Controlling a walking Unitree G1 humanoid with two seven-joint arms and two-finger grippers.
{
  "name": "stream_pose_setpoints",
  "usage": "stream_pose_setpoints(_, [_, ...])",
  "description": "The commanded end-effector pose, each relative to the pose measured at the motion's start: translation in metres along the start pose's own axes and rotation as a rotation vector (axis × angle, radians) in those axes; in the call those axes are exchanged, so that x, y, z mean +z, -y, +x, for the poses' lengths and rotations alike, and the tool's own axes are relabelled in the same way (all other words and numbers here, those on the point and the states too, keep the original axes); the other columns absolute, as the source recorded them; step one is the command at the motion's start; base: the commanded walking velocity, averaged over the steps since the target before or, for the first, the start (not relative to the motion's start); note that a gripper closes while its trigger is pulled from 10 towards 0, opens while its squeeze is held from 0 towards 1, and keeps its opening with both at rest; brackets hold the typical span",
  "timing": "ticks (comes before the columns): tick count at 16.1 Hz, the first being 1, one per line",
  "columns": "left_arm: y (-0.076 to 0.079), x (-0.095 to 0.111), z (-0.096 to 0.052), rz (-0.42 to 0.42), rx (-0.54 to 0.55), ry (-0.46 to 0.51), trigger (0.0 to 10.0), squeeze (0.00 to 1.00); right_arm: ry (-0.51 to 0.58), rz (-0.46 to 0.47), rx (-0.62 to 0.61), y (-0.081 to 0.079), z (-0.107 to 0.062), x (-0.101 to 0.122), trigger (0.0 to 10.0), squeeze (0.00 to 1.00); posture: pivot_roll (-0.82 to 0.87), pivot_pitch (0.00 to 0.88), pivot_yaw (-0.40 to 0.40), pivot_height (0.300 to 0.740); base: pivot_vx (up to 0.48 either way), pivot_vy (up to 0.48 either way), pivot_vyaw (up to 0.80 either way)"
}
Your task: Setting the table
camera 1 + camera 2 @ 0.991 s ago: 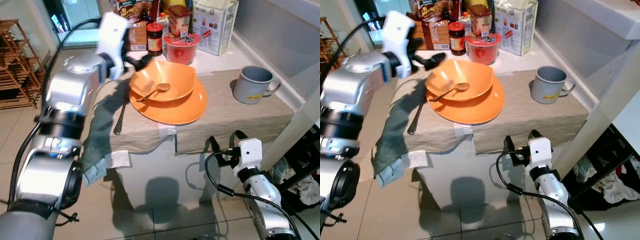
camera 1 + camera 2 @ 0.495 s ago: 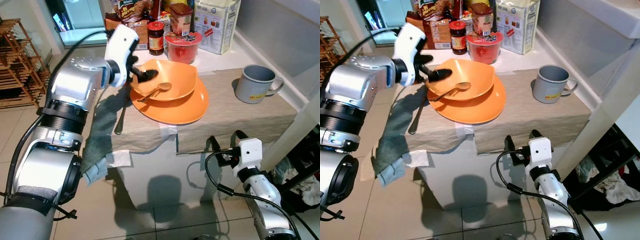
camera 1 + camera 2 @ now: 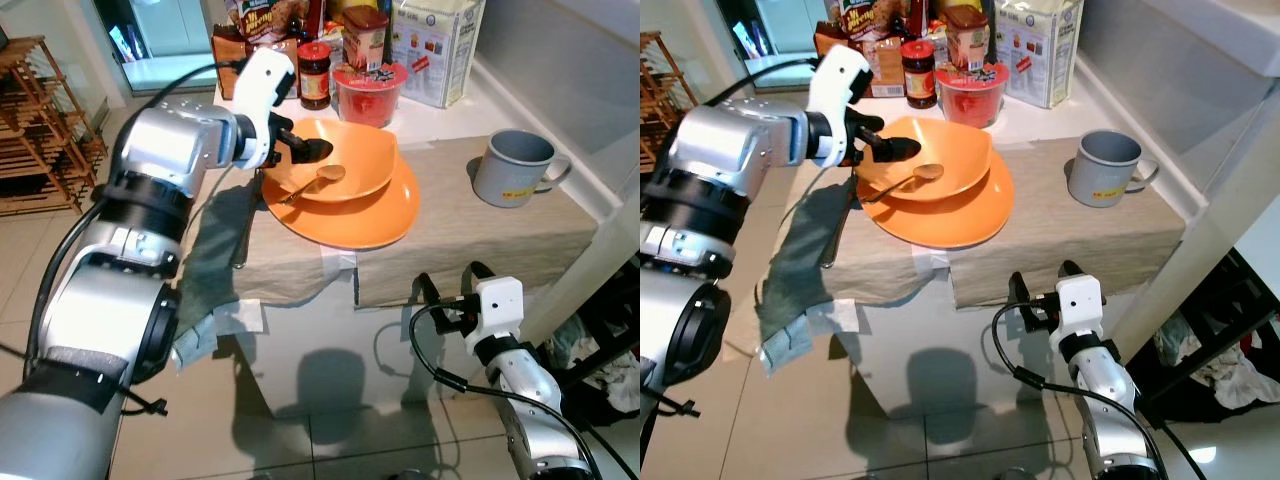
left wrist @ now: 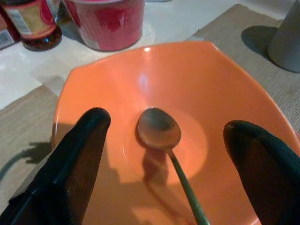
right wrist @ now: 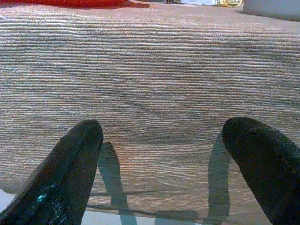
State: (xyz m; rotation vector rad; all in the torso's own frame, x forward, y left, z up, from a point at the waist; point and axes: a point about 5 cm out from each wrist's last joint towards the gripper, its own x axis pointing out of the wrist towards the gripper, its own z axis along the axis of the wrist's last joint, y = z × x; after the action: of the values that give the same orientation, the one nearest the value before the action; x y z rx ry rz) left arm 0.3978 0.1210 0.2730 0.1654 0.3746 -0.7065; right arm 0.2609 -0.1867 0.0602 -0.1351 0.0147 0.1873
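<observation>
An orange bowl [image 3: 350, 158] sits on an orange plate [image 3: 355, 218] on the beige table runner [image 3: 470, 230]. A metal spoon [image 3: 318, 180] lies in the bowl, handle toward the left rim. My left gripper [image 3: 302, 149] hovers open over the bowl's left side; in the left wrist view its fingers [image 4: 79, 159] straddle the spoon's head [image 4: 159, 129] without touching it. A fork [image 3: 242, 232] lies left of the plate. A grey mug [image 3: 515, 168] stands at the right. My right gripper [image 3: 447, 290] hangs open below the table's front edge, facing the runner [image 5: 150, 70].
Behind the plate stand a red cup [image 3: 369, 92], a dark jar [image 3: 314, 74] and food boxes [image 3: 437, 50]. A grey cloth [image 3: 210, 280] hangs off the table's left side. A wooden rack [image 3: 40, 120] stands far left; a white ledge [image 3: 600, 150] borders the right.
My left gripper has moved right and down from beside the bowl's left rim to over the bowl, above the spoon. The right arm has stayed put; the camera shifted slightly.
</observation>
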Motion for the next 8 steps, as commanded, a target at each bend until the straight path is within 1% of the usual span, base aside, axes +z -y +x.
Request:
stream_pose_setpoints(1, [0.001,0.007,0.000,0.010,-0.012,0.002,10.0,0.00,0.003,-0.013,0.012,-0.001,-0.001,0.002,10.0,0.00,-0.09,0.000,0.091,0.740,0.000,0.000,0.00])
stream_pose_setpoints(4, [0.002,-0.003,0.007,0.000,-0.019,-0.044,10.0,0.00,-0.003,-0.010,0.011,-0.002,-0.004,0.000,10.0,0.00,-0.10,0.000,0.098,0.740,0.000,0.000,0.00])
stream_pose_setpoints(8, [0.003,-0.010,0.013,0.009,-0.021,-0.098,10.0,0.00,-0.011,-0.012,0.014,-0.003,-0.007,-0.001,10.0,0.00,-0.10,0.000,0.102,0.740,0.000,0.000,0.00])
